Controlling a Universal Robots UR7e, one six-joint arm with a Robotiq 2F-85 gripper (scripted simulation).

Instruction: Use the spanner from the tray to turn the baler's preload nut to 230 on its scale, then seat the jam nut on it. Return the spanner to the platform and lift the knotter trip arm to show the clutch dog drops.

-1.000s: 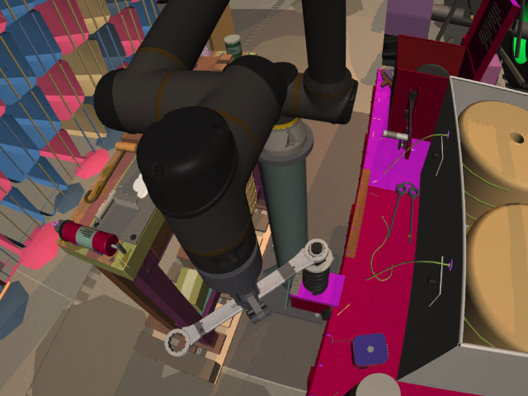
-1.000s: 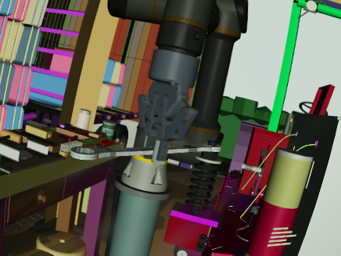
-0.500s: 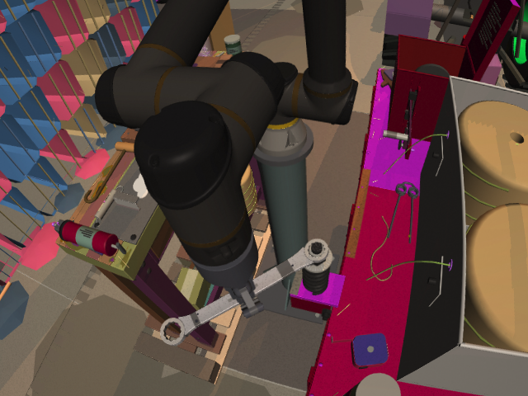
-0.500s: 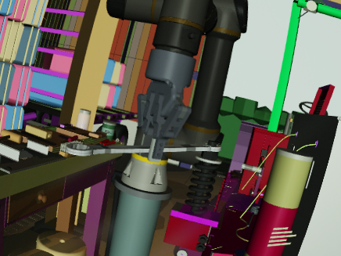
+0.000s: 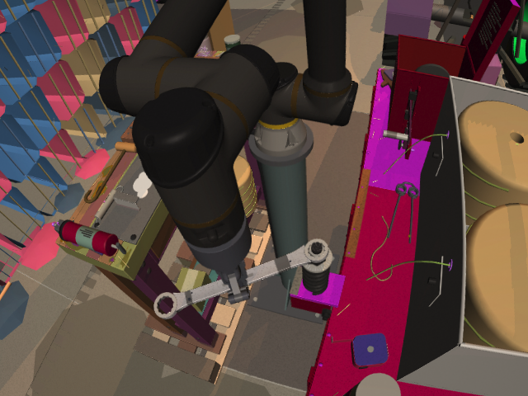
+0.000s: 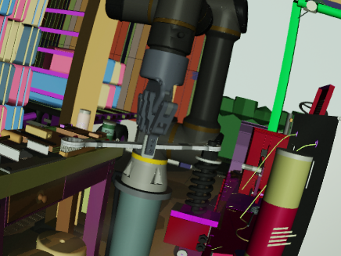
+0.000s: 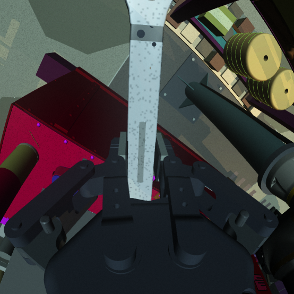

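My gripper (image 5: 237, 290) (image 6: 150, 147) (image 7: 142, 161) is clamped on the middle of the grey spanner (image 5: 239, 278) (image 6: 133, 144) (image 7: 144, 90), which lies level beside the baler's near corner. The spanner's ring end sits over the preload nut (image 5: 316, 248) (image 6: 213, 146) on top of a black coil spring (image 5: 315, 277) (image 6: 201, 183). The spring stands on a magenta block (image 5: 322, 292). The spanner's free ring end (image 5: 165, 305) (image 6: 70, 143) points toward the workbench. The scale and the jam nut cannot be made out. A short grey lever (image 5: 394, 135) sticks out of a dark red bracket on the baler deck.
The crimson baler deck (image 5: 379, 264) runs along the right, with large tan twine spools (image 5: 497, 221) beyond it. The robot's grey pedestal (image 5: 283, 213) (image 6: 140, 202) stands just behind the spanner. The workbench with a tray (image 5: 121, 213) is on the left.
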